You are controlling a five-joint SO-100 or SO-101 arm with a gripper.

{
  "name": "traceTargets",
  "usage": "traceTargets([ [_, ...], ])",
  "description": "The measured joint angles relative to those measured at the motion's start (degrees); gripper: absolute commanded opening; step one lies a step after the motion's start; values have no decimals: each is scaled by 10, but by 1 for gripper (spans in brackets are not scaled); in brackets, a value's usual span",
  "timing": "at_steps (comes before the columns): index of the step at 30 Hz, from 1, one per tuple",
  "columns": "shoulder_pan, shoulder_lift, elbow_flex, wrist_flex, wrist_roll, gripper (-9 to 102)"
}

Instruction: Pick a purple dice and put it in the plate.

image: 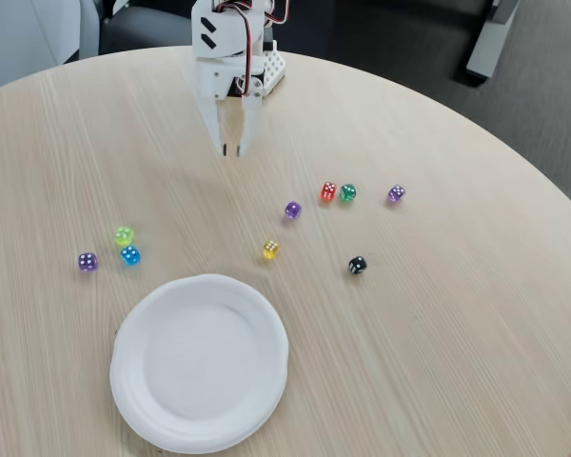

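On a round, pale wood-grain table (438, 324), the tiny translucent deep-violet cube die (293, 209) lies near the middle, well apart from the large round white disposable plate (133, 381), whose ribbed rim rings a bare centre. The white plastic two-finger gripper (232, 150) hangs above open tabletop, tips nearly together, grasping nothing.

- My shell is white plastic, blocky at the wrist and narrowing toward my gripper (233, 150).
- My two fingers (216, 129) are long, slim white prongs that taper to small dark tips.
- My upper housing is white, marked with black slanted stripes.
- Thin red, dark and pale wires loop out of my top.
- A dark recess shows between my finger roots, where a small dark part is seated.
- Behind me sits a white piece dotted with small holes.
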State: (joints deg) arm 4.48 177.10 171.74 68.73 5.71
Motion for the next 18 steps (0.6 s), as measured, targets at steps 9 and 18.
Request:
traceTargets([
  [9, 1, -2, 0, 0, 30, 0],
  [18, 1, -2, 0, 0, 35, 0],
])
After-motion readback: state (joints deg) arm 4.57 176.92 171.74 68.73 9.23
